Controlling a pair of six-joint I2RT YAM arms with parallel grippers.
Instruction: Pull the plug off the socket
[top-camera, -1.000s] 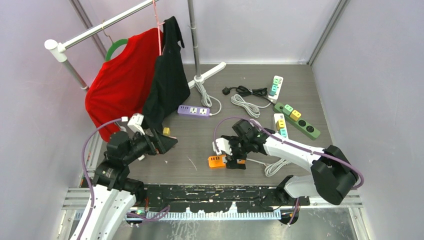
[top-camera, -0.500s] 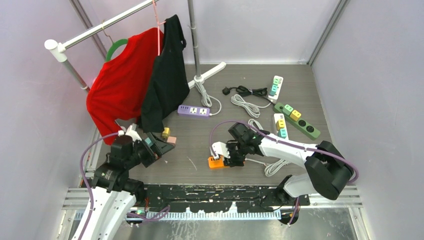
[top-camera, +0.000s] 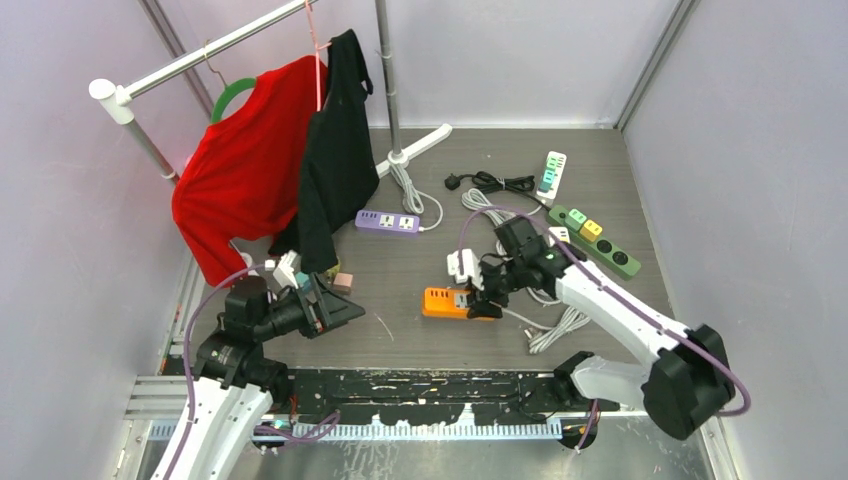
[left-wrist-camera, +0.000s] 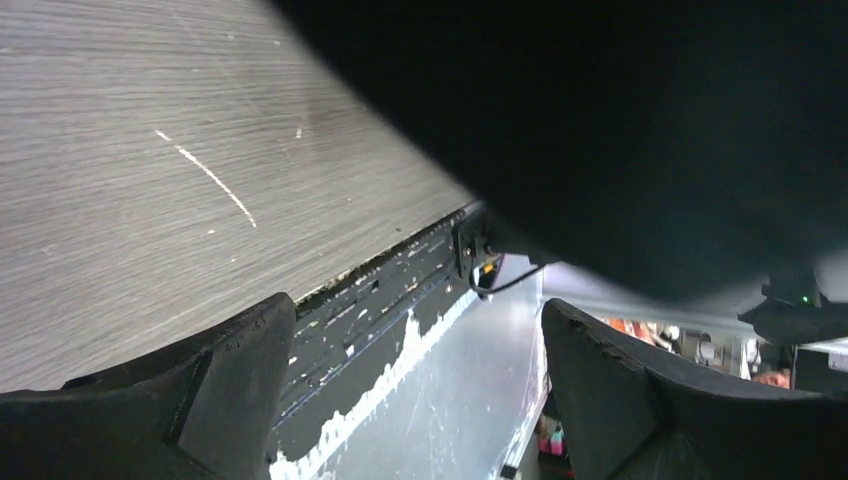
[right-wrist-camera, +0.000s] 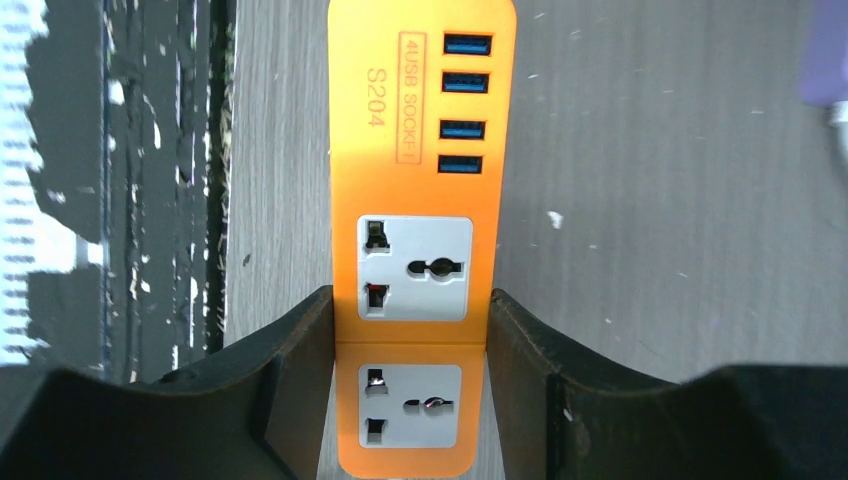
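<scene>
I work in a robotics test cell, not a home. Plain lilac walls (top-camera: 500, 50) on metal framing (top-camera: 655, 60) box in a grey surface (top-camera: 400, 270). A black mounting rail (top-camera: 420, 385) lines its near edge. Unrelated things share it: a clothes rack (top-camera: 200, 55), an orange power strip (top-camera: 442, 301), a purple power strip (top-camera: 387, 222).

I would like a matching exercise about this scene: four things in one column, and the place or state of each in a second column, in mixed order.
Things:
1. orange power strip
2. purple power strip
3. red shirt
4. left gripper

Places or states:
A. hangs on the rack
B. open, holding nothing
C. clamped by the right gripper
D. lies on the table, away from both grippers

Pairs: 1-C, 2-D, 3-A, 4-B
</scene>
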